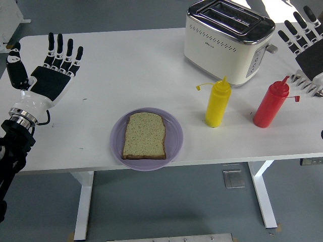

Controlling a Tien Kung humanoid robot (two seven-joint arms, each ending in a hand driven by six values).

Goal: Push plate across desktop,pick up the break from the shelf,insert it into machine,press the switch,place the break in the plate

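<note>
Your right hand (309,44) hovered with fingers spread and empty beside the toaster (228,40); your left hand (46,75) lay open far left. The bread (145,135) already sat on the plate (174,135) at the table's near edge, so you needed only to retract cleanly.

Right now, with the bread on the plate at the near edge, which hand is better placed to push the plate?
Left, probably. The left hand is open over the table, with bare tabletop between it and the purple plate. The right hand is at the far right edge, behind the red bottle and yellow bottle.
</note>
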